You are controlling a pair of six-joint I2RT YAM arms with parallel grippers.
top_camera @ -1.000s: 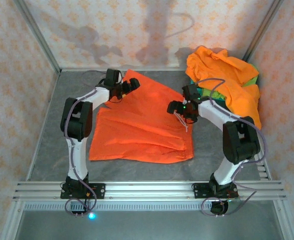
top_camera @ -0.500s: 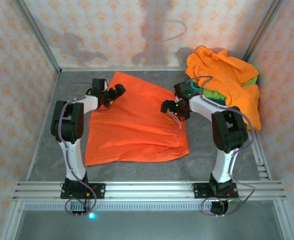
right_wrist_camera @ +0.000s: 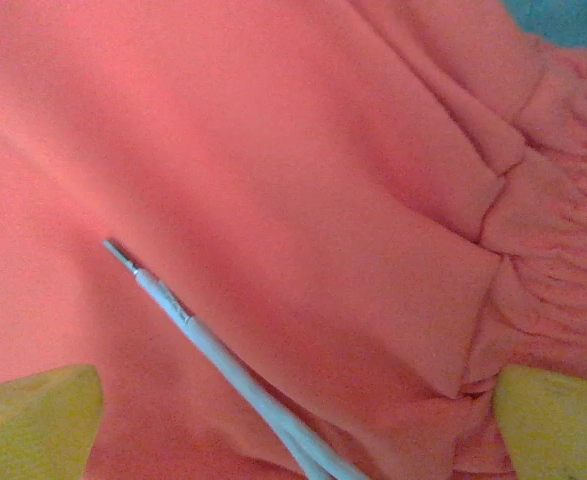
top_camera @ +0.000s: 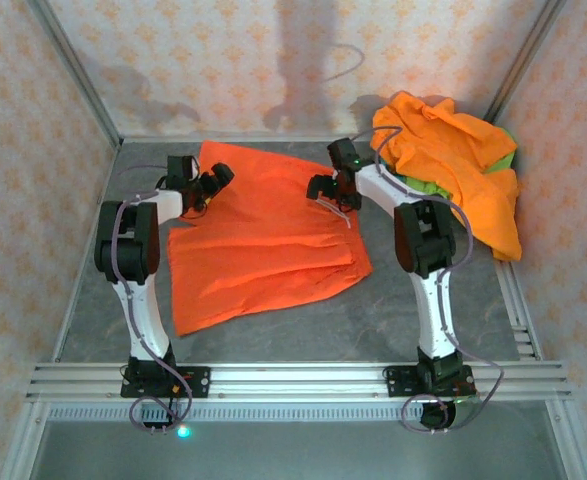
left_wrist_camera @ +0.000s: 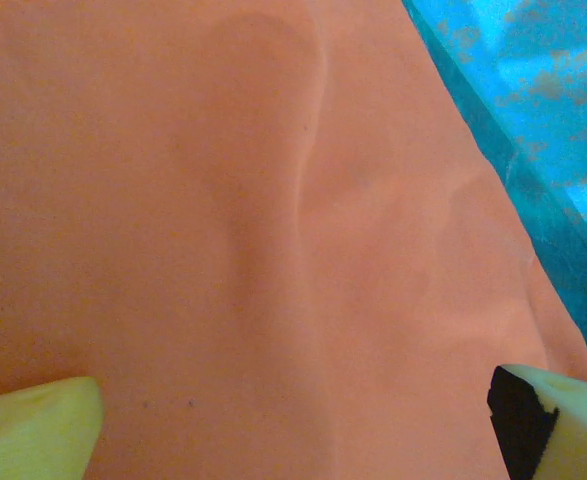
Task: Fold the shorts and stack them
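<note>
- Step in hand: first fold of one pair, judged as not yet begun; both arms placed for the pinch.
- Position of orange shorts (top_camera: 263,245): spread nearly flat on table (top_camera: 423,310), left of centre, lightly wrinkled, no fold made.
- Position of remaining shorts (top_camera: 453,150): heaped at far right corner, orange on top, lime-green pair (top_camera: 428,188) showing beneath; nothing stacked so far.
- State of left end effector (top_camera: 216,178): fingers wide apart, gripping nothing, poised at far left corner of the spread pair. Smooth cloth between the fingertips in wrist view; contact with cloth not determinable.
- State of right end effector (top_camera: 323,188): fingers wide apart, empty, over far right part of the same pair, just beside gathered waistband (right_wrist_camera: 563,250). Pale drawstring (right_wrist_camera: 203,340) loose on the cloth between the fingertips.
- Next move, as judged: lower both onto the far edge, close on the cloth, lift and carry toward the near edge to halve the pair.
- Requirements: full thickness of cloth caught at each pinch, matched height and pace on both sides, edges brought level before release.
- Risks noted: drawstring caught alone instead of waistband; only the top layer lifted, leaving the lower layer behind; uneven pull skewing the fold.
</note>
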